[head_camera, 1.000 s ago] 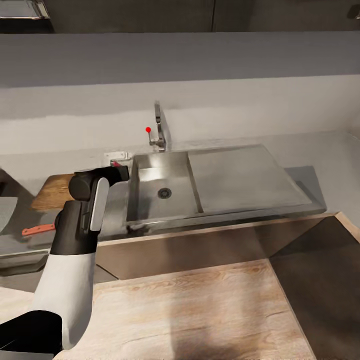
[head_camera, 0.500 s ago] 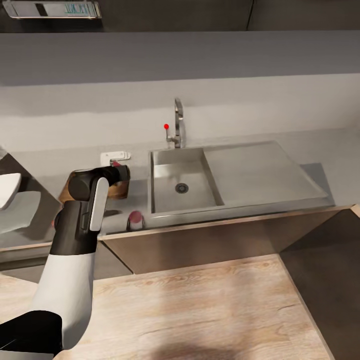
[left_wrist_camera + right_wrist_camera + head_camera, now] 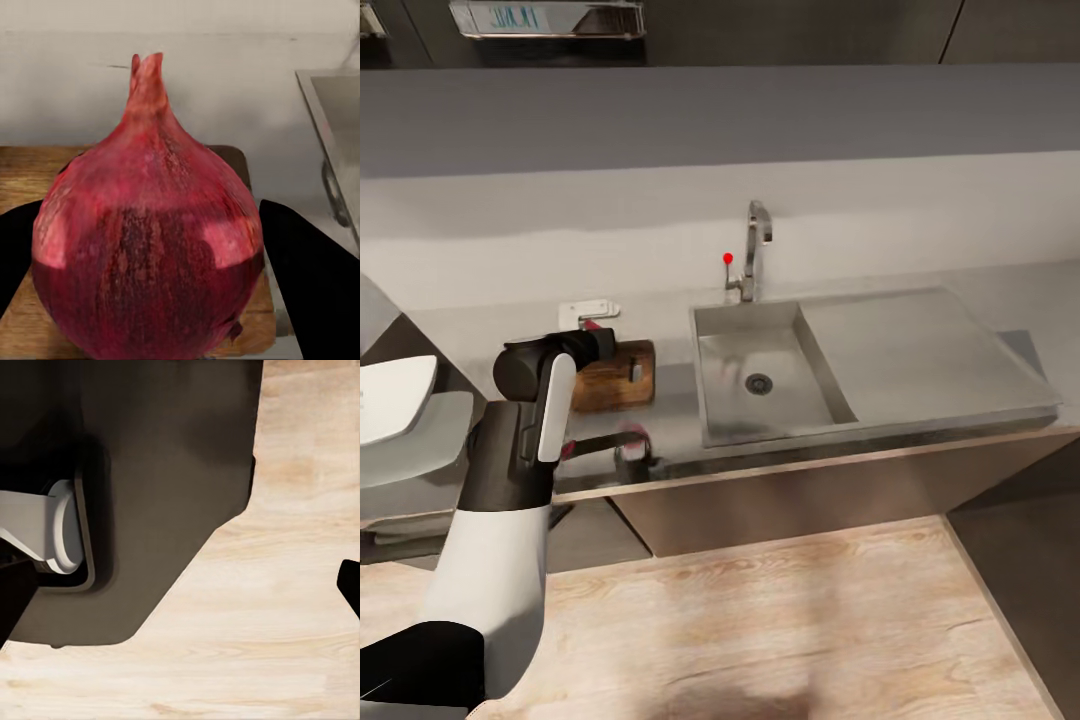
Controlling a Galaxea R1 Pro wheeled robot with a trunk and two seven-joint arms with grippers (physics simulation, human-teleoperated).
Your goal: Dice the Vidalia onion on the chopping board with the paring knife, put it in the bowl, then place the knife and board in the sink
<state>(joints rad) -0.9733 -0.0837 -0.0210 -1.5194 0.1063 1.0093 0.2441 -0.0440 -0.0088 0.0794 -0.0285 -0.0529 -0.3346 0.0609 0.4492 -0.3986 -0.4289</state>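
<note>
The round, glossy dark-red Vidalia onion [image 3: 150, 232] is clamped between the left gripper's [image 3: 154, 255] black fingers [image 3: 311, 281] above the dark brown wooden chopping board [image 3: 615, 377], and could roll off if released high.

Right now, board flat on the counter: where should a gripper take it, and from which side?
Take the chopping board by its short end nearest the sink, at the handle slot, coming down from above on the sink side. It lies flat on the countertop, so its broad faces offer no pinch. The slotted end looks unobstructed.
</note>
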